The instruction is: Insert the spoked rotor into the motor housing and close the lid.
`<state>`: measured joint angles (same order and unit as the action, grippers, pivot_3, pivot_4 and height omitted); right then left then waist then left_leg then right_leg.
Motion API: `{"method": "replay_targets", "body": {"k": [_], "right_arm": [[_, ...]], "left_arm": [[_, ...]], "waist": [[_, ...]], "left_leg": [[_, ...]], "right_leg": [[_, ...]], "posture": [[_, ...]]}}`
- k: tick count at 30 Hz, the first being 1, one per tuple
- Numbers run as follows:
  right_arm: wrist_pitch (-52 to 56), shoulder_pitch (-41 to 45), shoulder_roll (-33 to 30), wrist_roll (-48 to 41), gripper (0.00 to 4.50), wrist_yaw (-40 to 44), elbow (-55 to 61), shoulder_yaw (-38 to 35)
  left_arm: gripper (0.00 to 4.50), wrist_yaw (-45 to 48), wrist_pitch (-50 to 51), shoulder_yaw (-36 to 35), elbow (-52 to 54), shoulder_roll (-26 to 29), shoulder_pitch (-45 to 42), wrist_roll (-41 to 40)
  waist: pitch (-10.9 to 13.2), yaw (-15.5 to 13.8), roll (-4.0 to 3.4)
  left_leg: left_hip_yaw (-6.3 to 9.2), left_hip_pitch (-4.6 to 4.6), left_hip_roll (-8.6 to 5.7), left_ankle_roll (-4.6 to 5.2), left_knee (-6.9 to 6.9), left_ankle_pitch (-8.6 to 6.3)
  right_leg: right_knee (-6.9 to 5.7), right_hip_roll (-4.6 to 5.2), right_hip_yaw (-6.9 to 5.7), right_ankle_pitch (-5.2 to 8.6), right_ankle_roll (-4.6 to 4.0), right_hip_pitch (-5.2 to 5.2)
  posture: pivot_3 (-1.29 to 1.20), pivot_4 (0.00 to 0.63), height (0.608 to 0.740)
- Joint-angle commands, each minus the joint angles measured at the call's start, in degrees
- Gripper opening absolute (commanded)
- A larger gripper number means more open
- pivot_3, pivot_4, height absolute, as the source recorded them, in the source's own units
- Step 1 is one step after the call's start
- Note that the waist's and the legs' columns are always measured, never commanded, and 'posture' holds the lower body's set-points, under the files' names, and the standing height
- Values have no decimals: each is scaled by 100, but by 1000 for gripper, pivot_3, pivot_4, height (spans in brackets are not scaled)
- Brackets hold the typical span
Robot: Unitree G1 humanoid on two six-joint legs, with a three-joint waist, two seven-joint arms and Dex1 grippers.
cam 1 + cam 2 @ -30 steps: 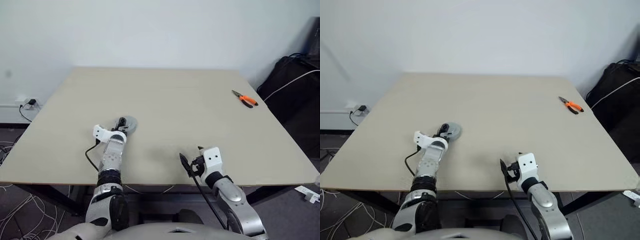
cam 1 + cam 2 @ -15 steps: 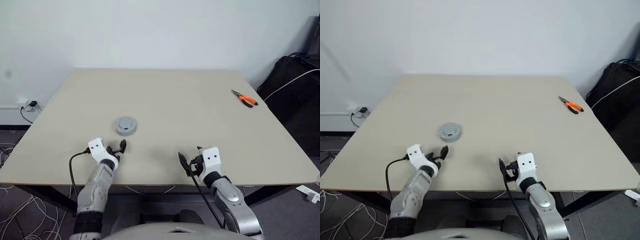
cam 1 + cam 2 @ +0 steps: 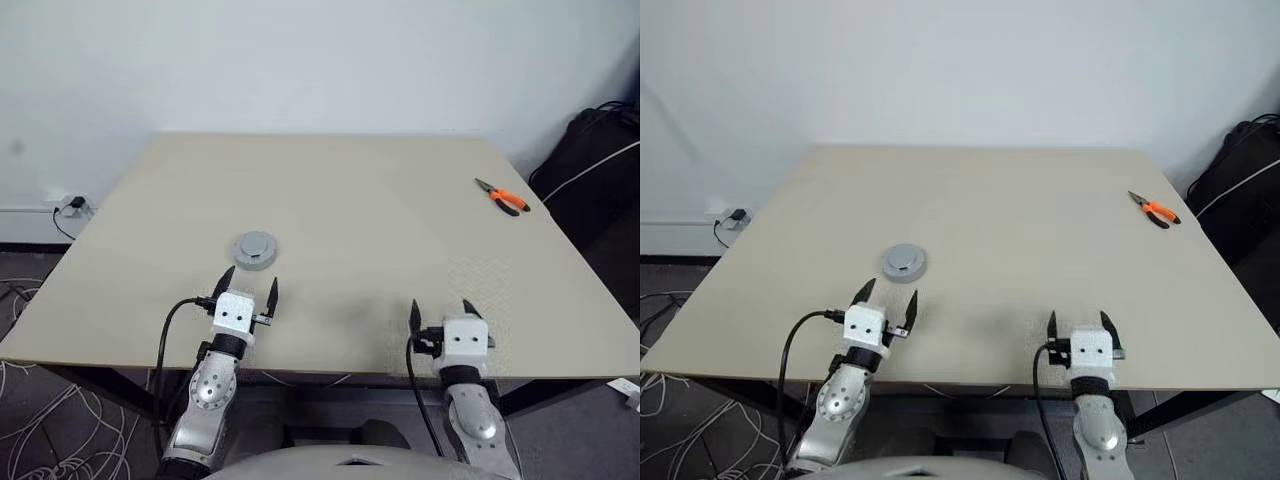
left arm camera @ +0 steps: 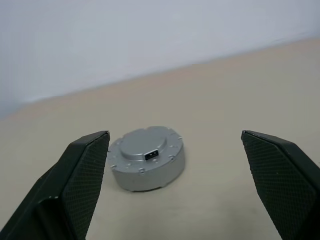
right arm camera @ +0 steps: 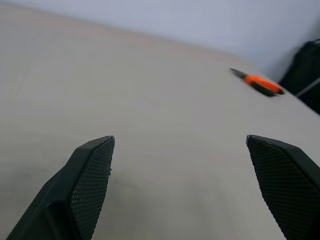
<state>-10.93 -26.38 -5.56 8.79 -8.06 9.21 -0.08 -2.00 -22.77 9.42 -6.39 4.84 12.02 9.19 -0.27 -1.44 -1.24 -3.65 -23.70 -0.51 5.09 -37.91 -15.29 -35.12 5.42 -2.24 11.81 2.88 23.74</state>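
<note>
Grey and round, the closed motor housing (image 4: 146, 158) sits on the worktop (image 3: 400, 220) with its lid (image 4: 145, 142) on. On the near side of it, the left tool (image 3: 248, 288) and right tool (image 3: 441, 314) hang spread wide and empty, so the job looks done.

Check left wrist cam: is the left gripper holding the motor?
No. The left gripper is open, and the closed motor sits on the table beyond its fingers.
</note>
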Motion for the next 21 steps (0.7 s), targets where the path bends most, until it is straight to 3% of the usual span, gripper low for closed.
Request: {"method": "replay_targets", "body": {"k": [1, 21], "right_arm": [[-291, -52, 64, 36, 4500, -81, 52, -75], [-138, -11, 251, -168, 4500, 241, -50, 1]], "left_arm": [[4463, -147, -169, -72, -17, -75, -6, 57], [4463, 446, 219, 79, 108, -222, 121, -434]], "waist": [[2, 2, 3], [2, 6, 6]], "left_leg": [[0, 0, 0, 1, -2, 0], [2, 4, 1, 4, -17, 0]], "right_leg": [[0, 1, 0, 1, 2, -2], [-5, 4, -8, 3, 8, -11]], "posture": [[0, 0, 740], [0, 0, 740]]}}
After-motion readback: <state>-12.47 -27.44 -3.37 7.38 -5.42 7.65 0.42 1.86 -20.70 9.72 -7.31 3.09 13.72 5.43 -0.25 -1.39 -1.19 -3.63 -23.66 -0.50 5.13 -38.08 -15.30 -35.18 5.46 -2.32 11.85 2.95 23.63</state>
